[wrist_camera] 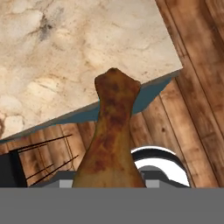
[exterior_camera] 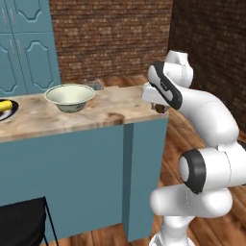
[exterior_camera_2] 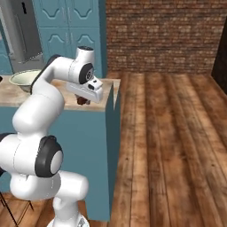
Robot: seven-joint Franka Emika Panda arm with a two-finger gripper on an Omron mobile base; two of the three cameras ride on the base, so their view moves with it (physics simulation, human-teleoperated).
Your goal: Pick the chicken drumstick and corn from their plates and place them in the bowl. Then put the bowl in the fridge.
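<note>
Brown drumstick (wrist_camera: 111, 135) clamped in gripper (exterior_camera_2: 82, 101), held above marble counter (exterior_camera: 96, 113) corner, over counter edge and wood floor (exterior_camera_2: 177, 146). Drumstick juts straight out from hand. Further along counter: cream-green bowl (exterior_camera: 70, 96), upright. Beyond, at far left edge: corn (exterior_camera: 5, 105) on dark-rimmed plate (exterior_camera: 12, 111). Grey fridge (exterior_camera_2: 22, 35) behind counter, beside teal cabinets (exterior_camera_2: 73, 31).

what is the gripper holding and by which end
The gripper holds the drumstick. In the hand view its thick meaty end sits down at the jaws, and the narrow bone end points away, out over the counter corner.
</note>
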